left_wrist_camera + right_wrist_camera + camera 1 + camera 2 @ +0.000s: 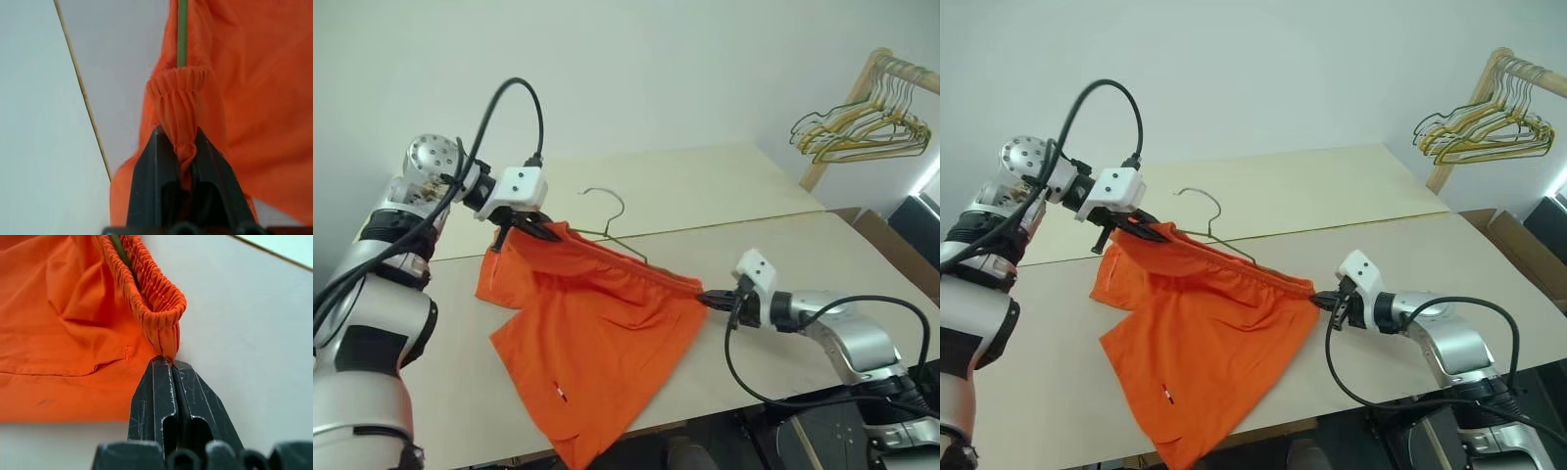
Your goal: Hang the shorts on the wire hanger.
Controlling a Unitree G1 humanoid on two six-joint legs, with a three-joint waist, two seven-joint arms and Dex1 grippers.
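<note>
Big pale table (724, 196) underneath it all, and the shorts (592, 343) are stretched out above it by the waistband, legs trailing on the tabletop. Left gripper (536, 229) is pinched tight on one waistband end, right gripper (707, 297) tight on the other. The hanger (612, 230) is tucked inside the waistband, hook poking out behind.

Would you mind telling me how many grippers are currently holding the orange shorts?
2. The left gripper pinches one end of the waistband of the shorts; the right gripper pinches the other end, stretching it over the table.
</note>
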